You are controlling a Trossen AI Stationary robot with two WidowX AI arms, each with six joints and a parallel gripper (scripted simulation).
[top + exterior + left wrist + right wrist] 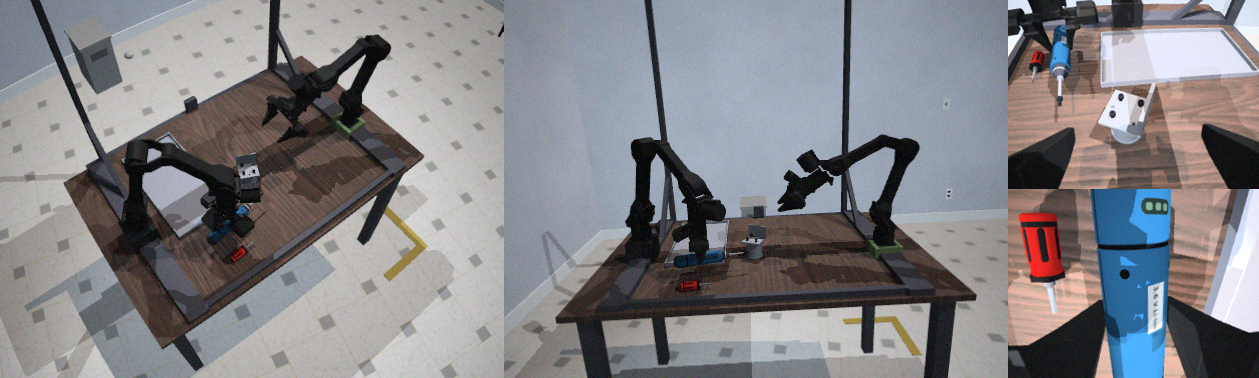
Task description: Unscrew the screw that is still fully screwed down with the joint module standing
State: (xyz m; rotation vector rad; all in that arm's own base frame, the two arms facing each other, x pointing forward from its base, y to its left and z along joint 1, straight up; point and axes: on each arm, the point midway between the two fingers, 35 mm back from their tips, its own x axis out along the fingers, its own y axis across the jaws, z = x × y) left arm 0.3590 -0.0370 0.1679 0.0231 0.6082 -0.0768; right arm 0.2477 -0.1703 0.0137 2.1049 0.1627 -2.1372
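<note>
The grey joint module (pixel 249 179) stands on the table with its bracket on top. The left wrist view shows it (pixel 1126 114) with three dark screws in the bracket plate. My right gripper (pixel 227 220) is down at the table, shut on the blue electric screwdriver (pixel 1132 273). The screwdriver lies level just above the wood (pixel 699 266), its bit pointing toward the module (pixel 1060 48) and apart from it. My left gripper (pixel 282 120) is open and empty, raised well above the table and looking down on the module.
A red hand screwdriver (pixel 239 254) lies on the table near the front edge, close to the right gripper. A shallow white tray (pixel 172 185) lies beside the right arm. A small dark box (pixel 191 104) stands at the back edge.
</note>
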